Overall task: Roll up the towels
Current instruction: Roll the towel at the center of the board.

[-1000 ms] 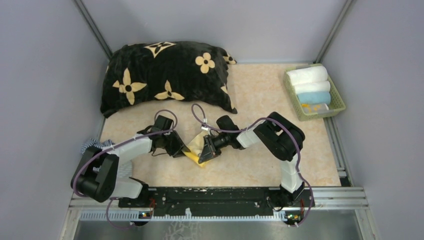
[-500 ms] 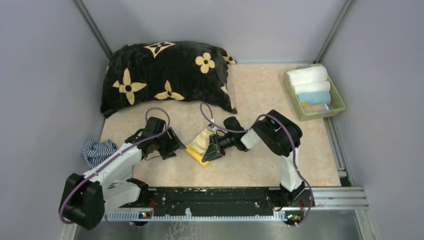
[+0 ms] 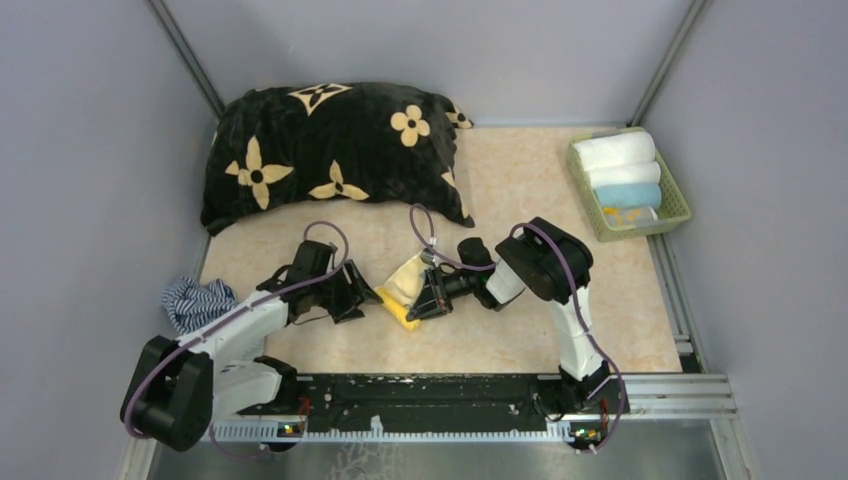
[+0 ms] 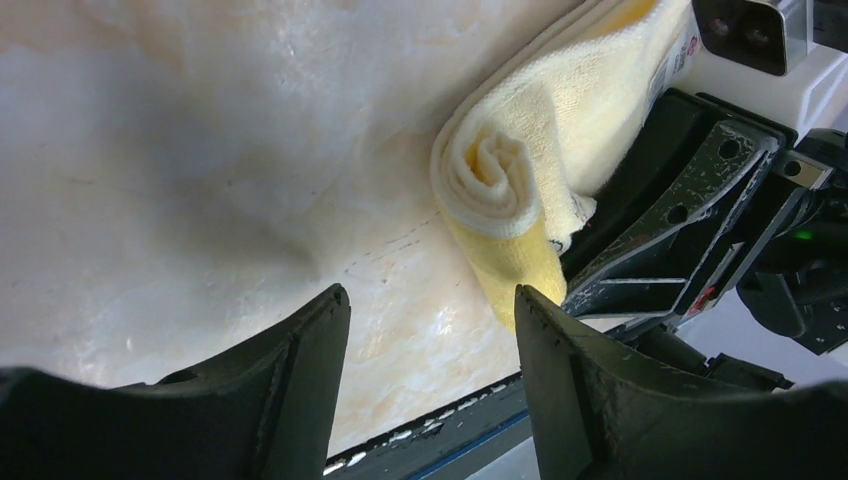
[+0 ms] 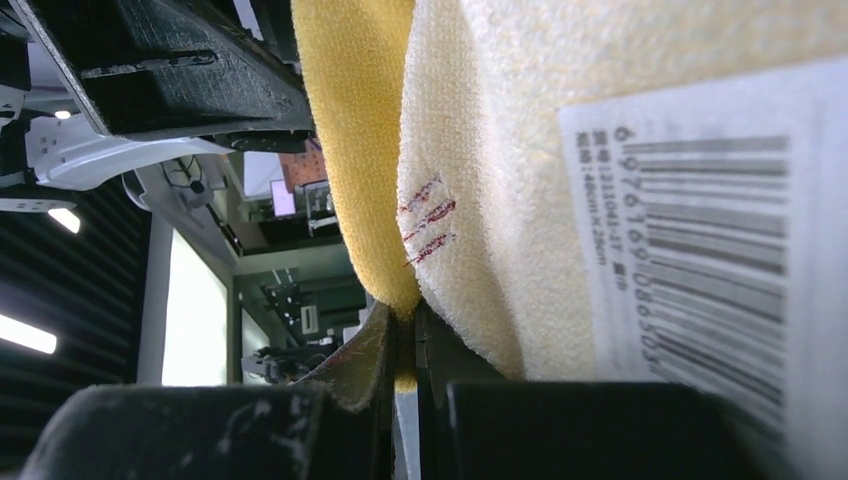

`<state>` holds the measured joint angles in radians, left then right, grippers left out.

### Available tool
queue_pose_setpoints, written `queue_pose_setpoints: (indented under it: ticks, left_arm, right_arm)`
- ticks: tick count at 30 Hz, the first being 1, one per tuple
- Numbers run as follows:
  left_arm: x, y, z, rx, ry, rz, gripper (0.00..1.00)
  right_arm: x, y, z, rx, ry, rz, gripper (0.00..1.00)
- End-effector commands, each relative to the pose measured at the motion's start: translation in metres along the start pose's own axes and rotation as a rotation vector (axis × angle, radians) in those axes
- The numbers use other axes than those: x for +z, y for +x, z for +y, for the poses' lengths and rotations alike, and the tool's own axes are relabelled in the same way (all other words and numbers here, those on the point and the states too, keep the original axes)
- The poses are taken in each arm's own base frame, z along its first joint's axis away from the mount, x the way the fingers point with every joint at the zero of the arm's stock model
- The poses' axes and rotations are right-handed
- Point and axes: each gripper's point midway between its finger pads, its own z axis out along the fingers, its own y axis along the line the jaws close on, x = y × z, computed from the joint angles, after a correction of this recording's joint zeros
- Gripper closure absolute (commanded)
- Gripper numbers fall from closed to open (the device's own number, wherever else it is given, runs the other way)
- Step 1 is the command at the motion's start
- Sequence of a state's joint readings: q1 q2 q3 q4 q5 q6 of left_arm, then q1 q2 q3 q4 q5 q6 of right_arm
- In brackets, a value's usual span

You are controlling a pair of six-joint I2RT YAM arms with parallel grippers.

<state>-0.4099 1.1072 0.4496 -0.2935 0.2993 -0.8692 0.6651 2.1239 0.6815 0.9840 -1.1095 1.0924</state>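
So the right gripper (image 5: 404,352) was pinching the yellow towel (image 4: 505,165) edge, left gripper (image 4: 430,302) wide open nearby. That unpinned roll could've easily uncurled.

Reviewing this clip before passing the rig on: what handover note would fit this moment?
Left pincer: open, beside the rolled end of the yellow towel, not touching.
Right pincer: shut on that towel's edge.
Things: yellow towel mid-table; rolled towels in the green basket, far right.
Done: yellow towel mostly rolled, it seems.
Left: finish its loose flap, then likely basket it.
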Motion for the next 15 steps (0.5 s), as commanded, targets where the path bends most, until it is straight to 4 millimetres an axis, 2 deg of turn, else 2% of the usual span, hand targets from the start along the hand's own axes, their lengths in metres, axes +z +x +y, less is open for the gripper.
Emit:
queue_pose_setpoints:
  ticks: [1,7,11,15]
  left_arm:
    - [0.009,-0.008,-0.02,0.041,0.088,0.002,0.33]
    - [0.03,-0.012,-0.014,0.031,0.049,0.03,0.41]
    - [0.037,-0.01,-0.007,0.014,0.01,0.045,0.46]
    - [0.04,-0.009,0.004,-0.001,-0.047,0.055,0.48]
  right_arm:
    - [-0.005,-0.003,-0.011,0.046,0.021,-0.027,0.98]
    - [-0.006,-0.006,-0.014,0.029,0.083,-0.034,0.93]
    - [-0.013,-0.005,-0.02,-0.012,0.207,-0.018,0.82]
    - [-0.024,-0.011,-0.015,-0.095,0.361,-0.019,0.68]
